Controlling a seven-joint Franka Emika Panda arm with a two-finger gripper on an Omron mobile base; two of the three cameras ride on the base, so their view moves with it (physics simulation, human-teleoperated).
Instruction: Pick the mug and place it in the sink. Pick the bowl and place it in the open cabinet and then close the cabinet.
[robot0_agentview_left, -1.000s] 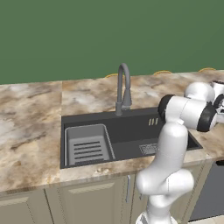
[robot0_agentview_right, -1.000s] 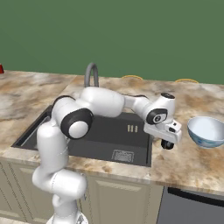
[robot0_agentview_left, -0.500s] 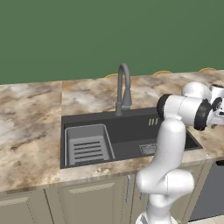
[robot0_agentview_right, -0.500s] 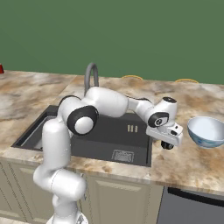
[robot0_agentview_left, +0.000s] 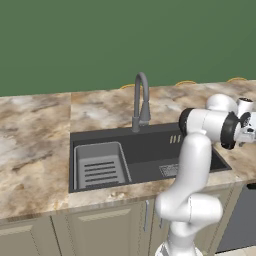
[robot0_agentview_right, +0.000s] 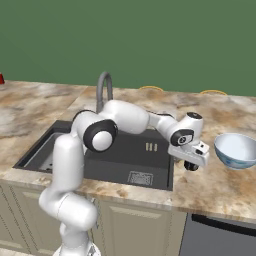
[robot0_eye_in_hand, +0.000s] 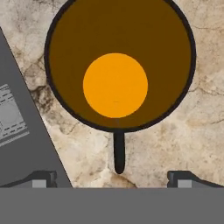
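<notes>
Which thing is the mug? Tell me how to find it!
Find the dark sink in the marble counter, then look just past its right edge, under the robot's open gripper. The mug stands there: small, black, orange inside, with a thin handle. The bowl nearby is wide, white and blue.

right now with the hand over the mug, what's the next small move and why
Probably lower the open gripper straight down over the mug. In the hand view the mug sits right below on the marble counter, its rim centred between the two spread fingers, handle pointing toward the bottom of the view, and nothing is gripped yet. The sink is just beside it for the drop-off.
</notes>
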